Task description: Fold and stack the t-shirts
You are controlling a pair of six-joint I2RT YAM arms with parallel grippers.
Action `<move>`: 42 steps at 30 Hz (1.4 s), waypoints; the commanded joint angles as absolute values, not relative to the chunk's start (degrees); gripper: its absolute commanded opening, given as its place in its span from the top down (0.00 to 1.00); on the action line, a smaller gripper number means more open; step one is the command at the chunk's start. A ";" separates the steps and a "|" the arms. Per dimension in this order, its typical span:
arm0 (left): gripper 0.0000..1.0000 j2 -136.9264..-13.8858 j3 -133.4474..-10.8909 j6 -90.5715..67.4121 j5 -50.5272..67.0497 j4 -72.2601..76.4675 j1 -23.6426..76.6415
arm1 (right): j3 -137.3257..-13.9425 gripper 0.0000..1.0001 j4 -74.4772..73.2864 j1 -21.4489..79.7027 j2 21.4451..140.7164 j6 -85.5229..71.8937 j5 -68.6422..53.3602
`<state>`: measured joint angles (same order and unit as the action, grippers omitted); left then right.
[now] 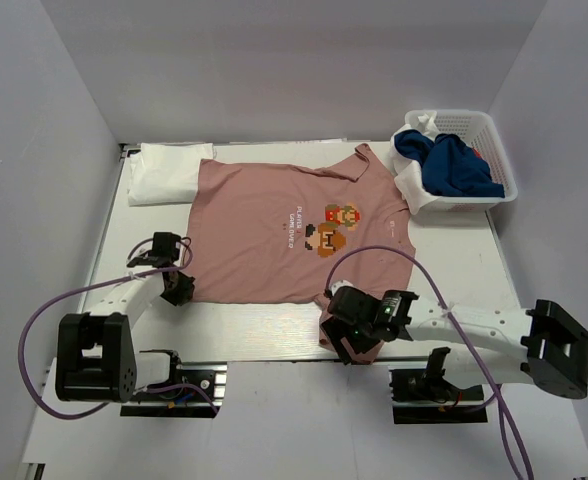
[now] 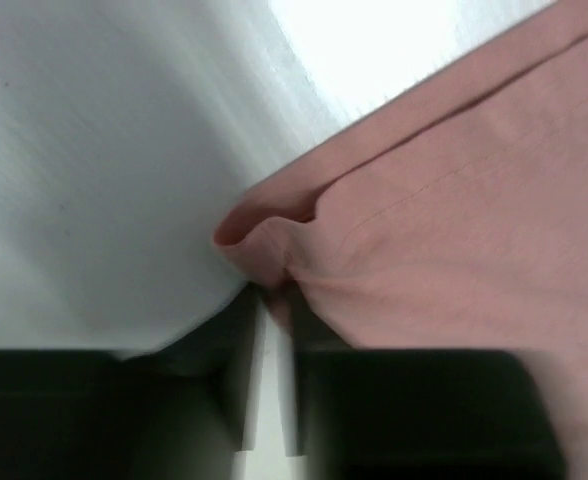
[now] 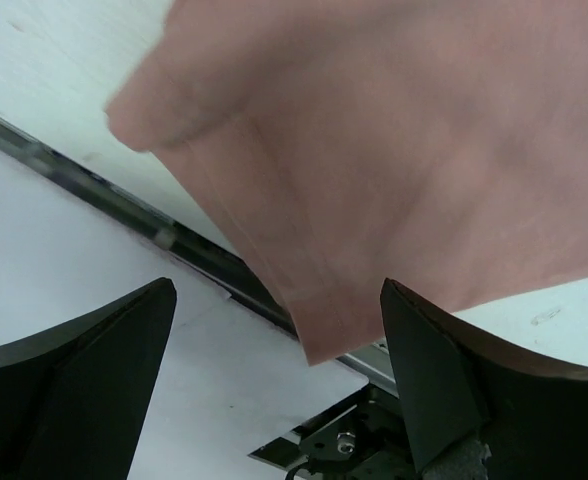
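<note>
Pink t-shirt (image 1: 274, 225) lies spread flat on the table (image 1: 454, 262), print up. My left gripper (image 2: 271, 300) pinches its near-left hem corner, arm bent low; my right gripper (image 3: 276, 290) hovers at the near-right corner, fingers spread.

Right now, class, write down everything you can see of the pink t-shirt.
The pink t-shirt is soft dusty-pink cloth, spread flat, front-up on the white table, collar toward the right side. Its chest carries a pixel-art print with small white text. The left end effector is shut on its near left corner, bunching the cloth; the right end effector is open around the near right corner.
</note>
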<state>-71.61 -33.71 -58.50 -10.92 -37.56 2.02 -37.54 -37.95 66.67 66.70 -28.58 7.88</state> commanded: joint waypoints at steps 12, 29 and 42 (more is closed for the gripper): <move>1.00 -70.58 -33.66 -57.74 -11.34 -34.54 1.76 | -36.21 0.92 -37.61 72.25 76.91 -36.37 21.16; 1.00 -70.56 -46.39 -55.99 -11.87 -37.44 1.76 | -50.88 1.00 -37.01 52.07 71.62 -24.20 29.62; 1.00 -99.72 -74.69 -55.46 -12.39 -38.14 1.23 | -73.90 1.00 -23.38 30.34 92.01 -3.53 24.18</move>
